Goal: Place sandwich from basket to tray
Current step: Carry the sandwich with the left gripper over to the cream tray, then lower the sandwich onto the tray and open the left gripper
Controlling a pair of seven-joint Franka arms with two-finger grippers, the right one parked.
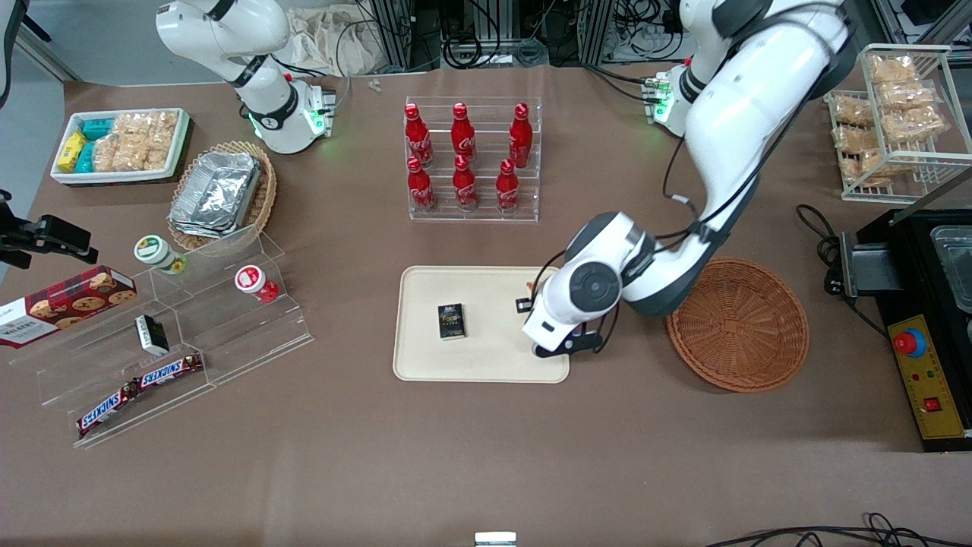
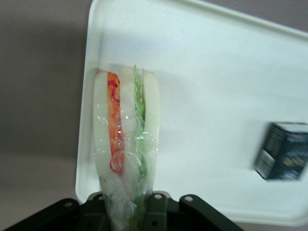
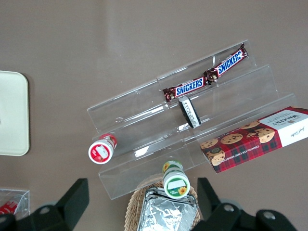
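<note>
The sandwich (image 2: pixel 126 139), a clear-wrapped wedge with pale bread and orange, red and green filling, is pinched at its narrow end by my gripper (image 2: pixel 126 208), which is shut on it. It hangs over the cream tray (image 2: pixel 216 82) close to the rim. I cannot tell whether it touches the tray. In the front view the gripper (image 1: pixel 533 307) is at the end of the tray (image 1: pixel 425 357) nearest the reddish-brown wicker basket (image 1: pixel 740 327). The arm covers most of the sandwich there. Nothing lies in the basket.
A small dark box (image 1: pixel 451 320) lies on the tray, toward the parked arm's end. A clear rack of red bottles (image 1: pixel 471 159) stands farther from the camera than the tray. A stepped acrylic shelf (image 1: pixel 175 334) with snack bars lies toward the parked arm's end.
</note>
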